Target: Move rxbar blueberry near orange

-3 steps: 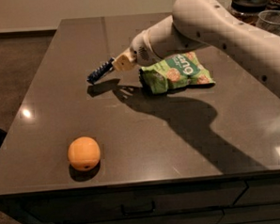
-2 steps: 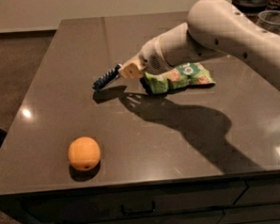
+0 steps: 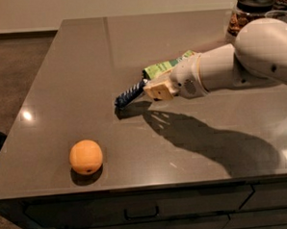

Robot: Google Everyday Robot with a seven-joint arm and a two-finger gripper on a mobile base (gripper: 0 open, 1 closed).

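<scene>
The rxbar blueberry (image 3: 131,93) is a narrow dark blue wrapper held at one end by my gripper (image 3: 150,89), a little above the dark table (image 3: 82,57). The bar sticks out to the left and slopes down, over the table's middle. My gripper is shut on the bar. The orange (image 3: 86,157) sits near the table's front left edge, apart from the bar, below and to its left.
A green snack bag (image 3: 167,67) lies behind my gripper, partly hidden by the arm. A glass jar with a black lid (image 3: 251,12) stands at the back right. Drawers run under the table's front edge.
My arm has moved right and toward the front with the bar in the gripper. The arm now covers most of the green bag. The orange has not moved.
</scene>
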